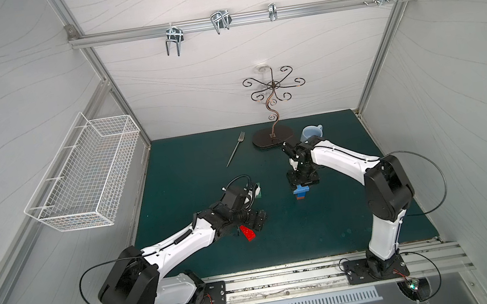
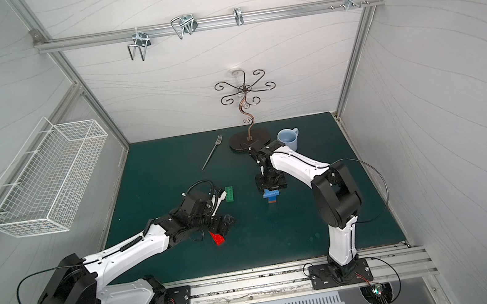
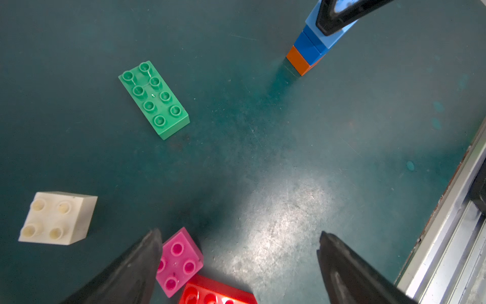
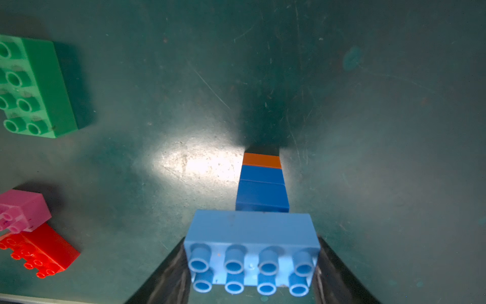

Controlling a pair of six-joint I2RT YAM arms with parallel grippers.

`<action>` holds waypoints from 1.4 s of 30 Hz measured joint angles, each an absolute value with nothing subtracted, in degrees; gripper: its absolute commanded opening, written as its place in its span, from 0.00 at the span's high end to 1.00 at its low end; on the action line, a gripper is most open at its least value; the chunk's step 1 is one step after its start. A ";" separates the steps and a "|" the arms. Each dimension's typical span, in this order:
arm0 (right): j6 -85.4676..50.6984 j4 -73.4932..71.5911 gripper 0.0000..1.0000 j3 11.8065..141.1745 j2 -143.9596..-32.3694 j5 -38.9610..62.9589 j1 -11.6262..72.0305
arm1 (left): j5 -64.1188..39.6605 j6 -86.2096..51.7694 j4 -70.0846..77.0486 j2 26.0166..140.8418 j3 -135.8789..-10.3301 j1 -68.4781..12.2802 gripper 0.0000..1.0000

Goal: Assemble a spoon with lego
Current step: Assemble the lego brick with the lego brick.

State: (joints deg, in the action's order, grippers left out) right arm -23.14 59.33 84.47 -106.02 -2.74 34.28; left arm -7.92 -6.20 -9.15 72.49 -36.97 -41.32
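Right of centre: right gripper (image 4: 252,265) clamps long light-blue studded plastic brick (image 4: 249,229) topping upright orange-and-blue brick stem (image 4: 261,184). Left gripper (image 3: 239,235) hangs released beside small pink plastic brick (image 3: 180,260). Risk: narrow stem topples under sideways pull.

Orange-blue stem (image 4: 261,194) stands; green brick (image 3: 153,100), cream brick (image 3: 56,218), pink brick (image 3: 180,262), red brick (image 3: 215,293) lie loose.
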 measured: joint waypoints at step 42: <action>-24.03 57.87 0.38 83.07 -105.08 -2.55 34.11 | -7.66 -6.28 -9.15 73.25 -36.97 -41.32 0.03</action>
State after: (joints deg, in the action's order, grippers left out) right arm -24.03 57.87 83.07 -105.08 -2.55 34.11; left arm -7.66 -6.28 -9.15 73.25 -36.97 -41.32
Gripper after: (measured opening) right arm 0.665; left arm 0.976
